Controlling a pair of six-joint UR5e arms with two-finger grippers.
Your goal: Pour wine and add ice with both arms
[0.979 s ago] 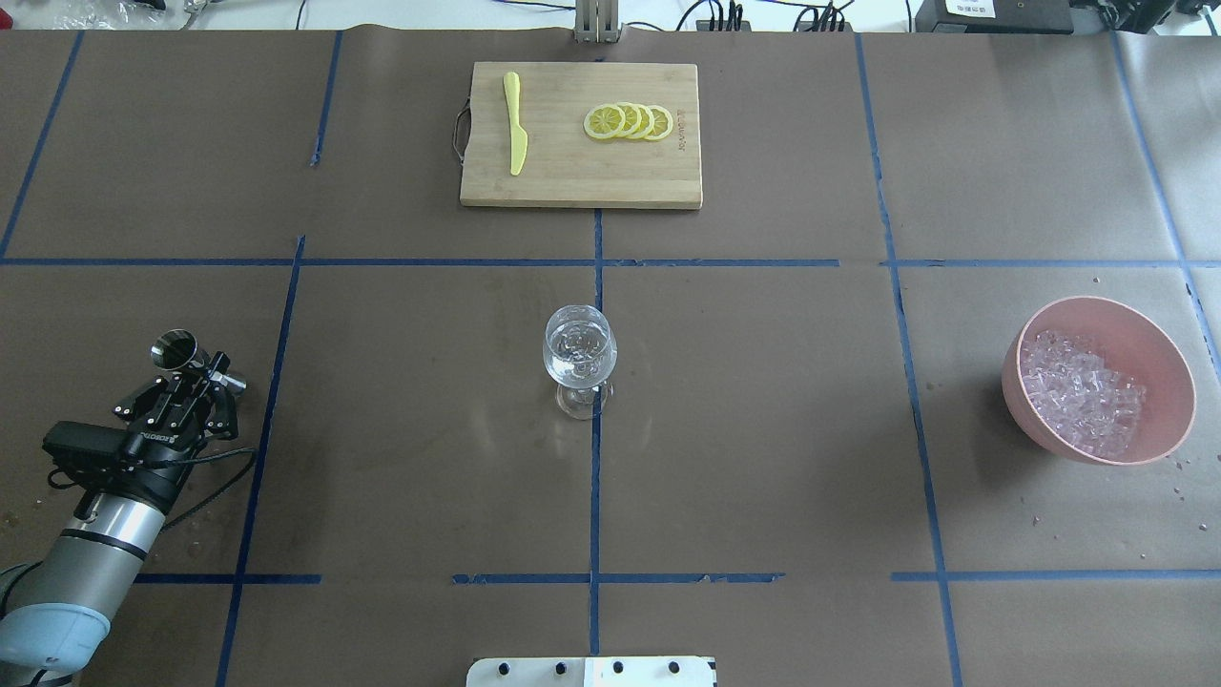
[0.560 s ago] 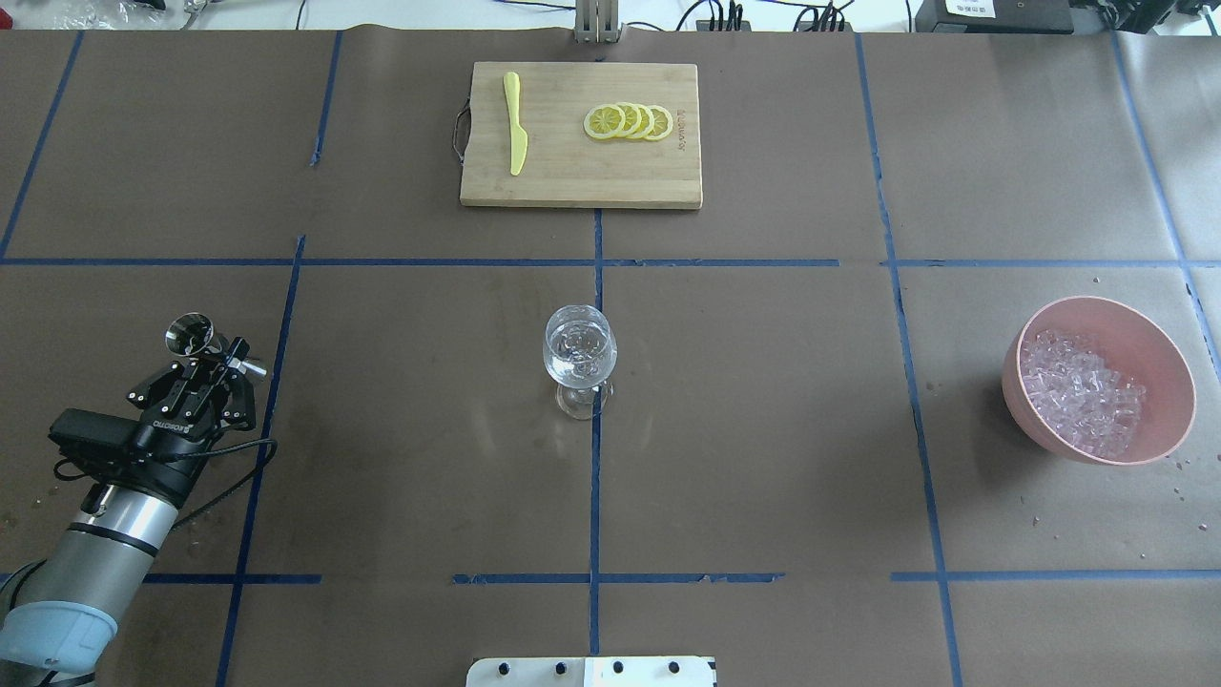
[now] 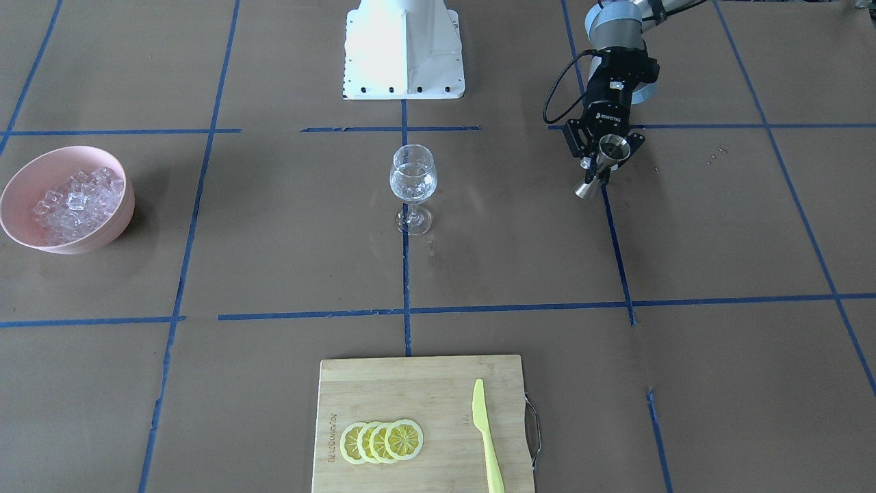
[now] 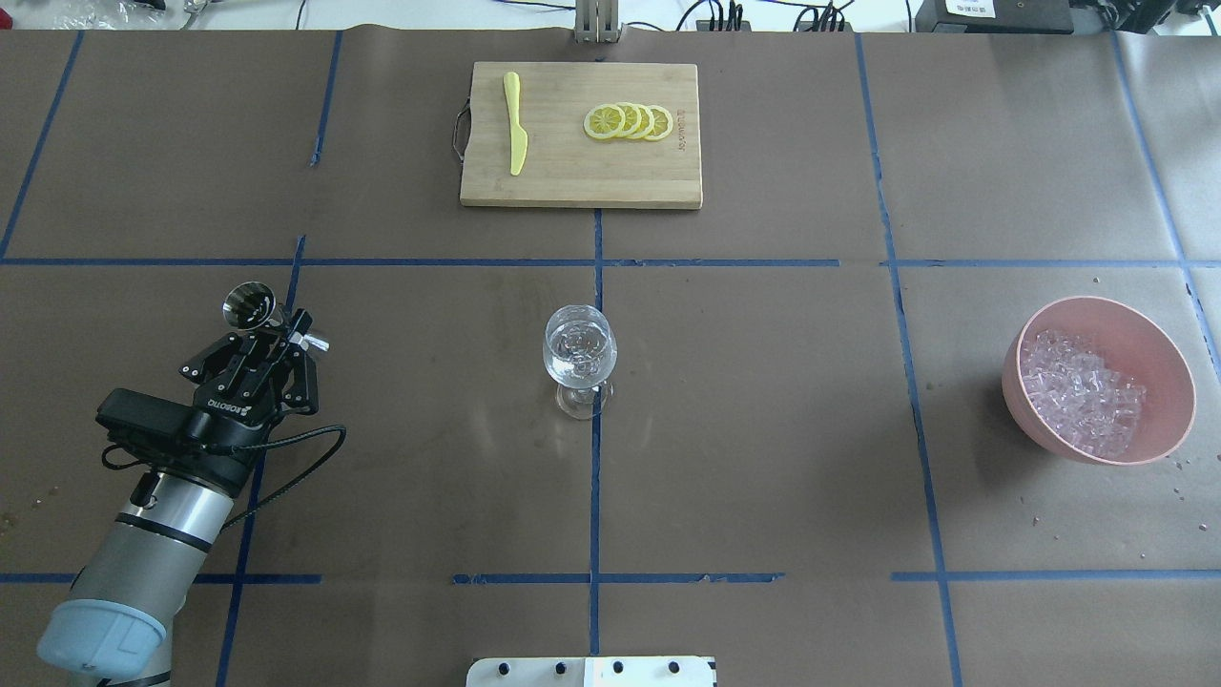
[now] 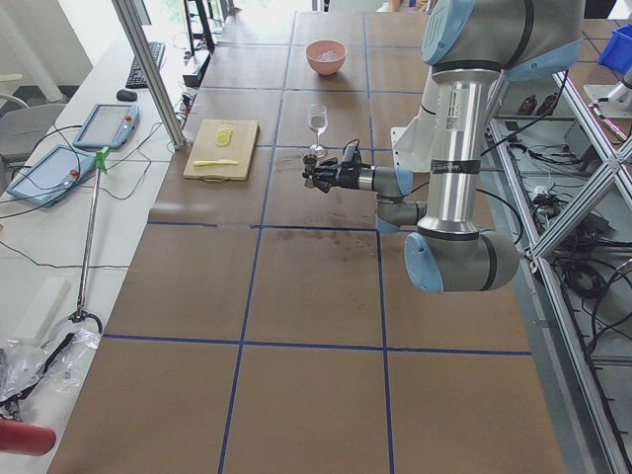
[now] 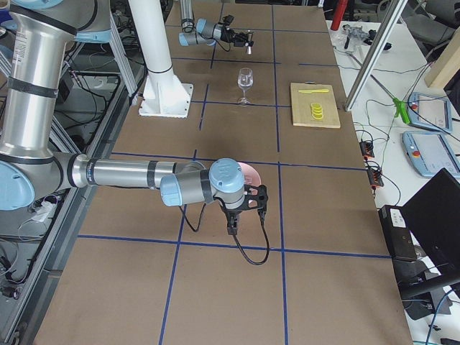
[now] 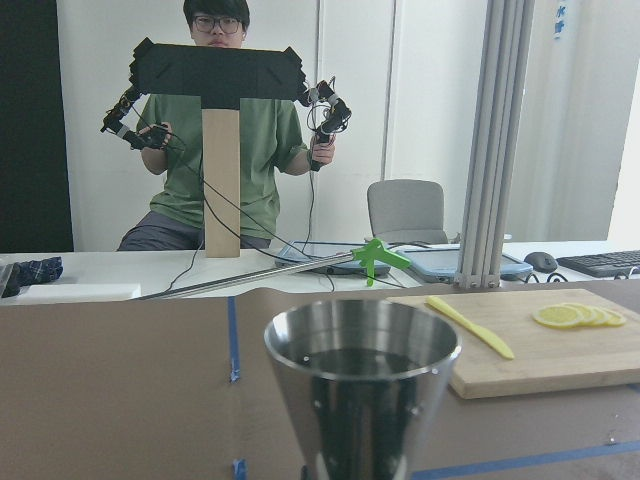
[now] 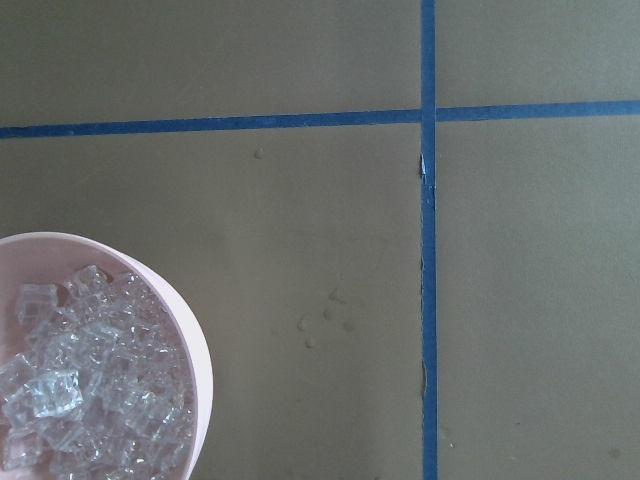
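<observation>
left gripper (image 4: 284,329) clamped on upright jigger (image 7: 360,390), arm (image 4: 162,534) outstretched, right gripper (image 6: 232,229) open

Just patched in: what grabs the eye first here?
The left gripper, at the robot's left, clamps a steel jigger above the table. A wine glass stands at the centre, and a pink bowl heaped with ice sits far to the robot's right.
</observation>
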